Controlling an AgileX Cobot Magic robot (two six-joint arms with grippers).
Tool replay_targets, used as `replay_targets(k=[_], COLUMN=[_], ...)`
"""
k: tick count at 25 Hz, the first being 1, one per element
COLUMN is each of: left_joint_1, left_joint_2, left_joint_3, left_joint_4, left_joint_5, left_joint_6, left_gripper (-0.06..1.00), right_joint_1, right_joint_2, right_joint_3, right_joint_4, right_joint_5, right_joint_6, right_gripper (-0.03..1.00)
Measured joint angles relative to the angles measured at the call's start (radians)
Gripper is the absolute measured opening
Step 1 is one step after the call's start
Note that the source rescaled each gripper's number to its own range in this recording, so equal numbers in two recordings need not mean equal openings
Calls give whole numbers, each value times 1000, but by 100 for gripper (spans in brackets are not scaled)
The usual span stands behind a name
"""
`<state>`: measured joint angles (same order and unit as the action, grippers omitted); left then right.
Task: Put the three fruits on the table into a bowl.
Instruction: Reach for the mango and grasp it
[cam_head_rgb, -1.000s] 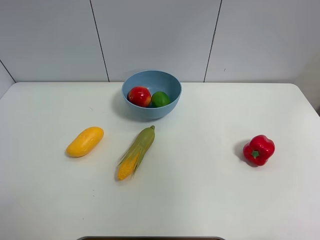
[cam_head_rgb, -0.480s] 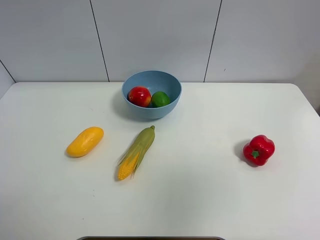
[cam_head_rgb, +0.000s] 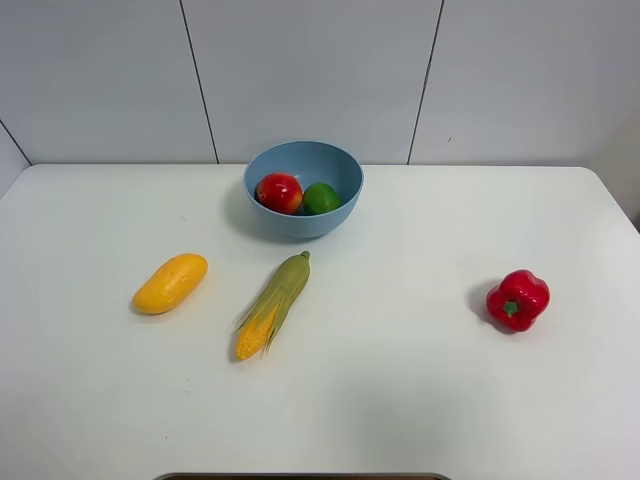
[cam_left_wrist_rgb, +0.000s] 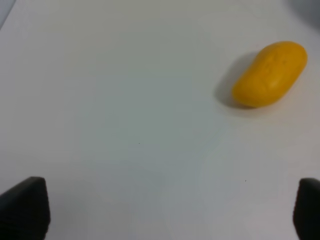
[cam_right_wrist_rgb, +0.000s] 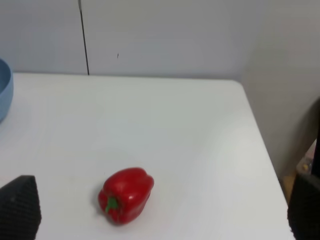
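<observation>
exterior high: mounted high, off the arms, facing the back wall (cam_head_rgb: 310, 70), whole table (cam_head_rgb: 420, 400) in frame
left wrist: close over the table, mango (cam_left_wrist_rgb: 270, 74) ahead of the left gripper (cam_left_wrist_rgb: 165, 209)
right wrist: close, bell pepper (cam_right_wrist_rgb: 125, 194) just ahead of the right gripper (cam_right_wrist_rgb: 162, 209)
shared: mango and bell pepper both also show in exterior high

The table (cam_head_rgb: 420, 400) was seen to be smooth, matt white. The bowl (cam_head_rgb: 300, 222) looked smooth and plastic-like, faintly sheened. Glossy skins were shown by the bell pepper (cam_head_rgb: 518, 299), lime (cam_head_rgb: 321, 198) and pomegranate (cam_head_rgb: 279, 192). The mango (cam_head_rgb: 170, 283) appeared satin and finely speckled, and the husk of the corn cob (cam_head_rgb: 273, 305) was ribbed.
</observation>
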<state>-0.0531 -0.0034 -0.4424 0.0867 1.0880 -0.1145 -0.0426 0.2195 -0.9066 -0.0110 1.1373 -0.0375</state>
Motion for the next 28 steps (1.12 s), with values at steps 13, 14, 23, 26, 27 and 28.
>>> replay_targets(k=[13, 14, 23, 26, 27, 28], left_joint_1=[0, 0, 0, 0, 0, 0], left_joint_2=[0, 0, 0, 0, 0, 0], left_joint_3=[0, 0, 0, 0, 0, 0], left_joint_4=[0, 0, 0, 0, 0, 0], left_joint_5=[0, 0, 0, 0, 0, 0], left_joint_6=[-1, -1, -1, 0, 0, 0], left_gripper=[100, 100, 100, 100, 100, 100], right_joint_1=[4, 4, 4, 4, 4, 4], right_joint_2=[-169, -181, -223, -223, -223, -223], right_joint_3=[276, 284, 331, 331, 331, 331], right_joint_4=[18, 18, 11, 0, -4, -6], right_joint_5=[-9, -12, -18, -31, -40, -41], right_joint_6=[14, 14, 14, 14, 14, 14], right_gripper=[100, 100, 100, 100, 100, 100])
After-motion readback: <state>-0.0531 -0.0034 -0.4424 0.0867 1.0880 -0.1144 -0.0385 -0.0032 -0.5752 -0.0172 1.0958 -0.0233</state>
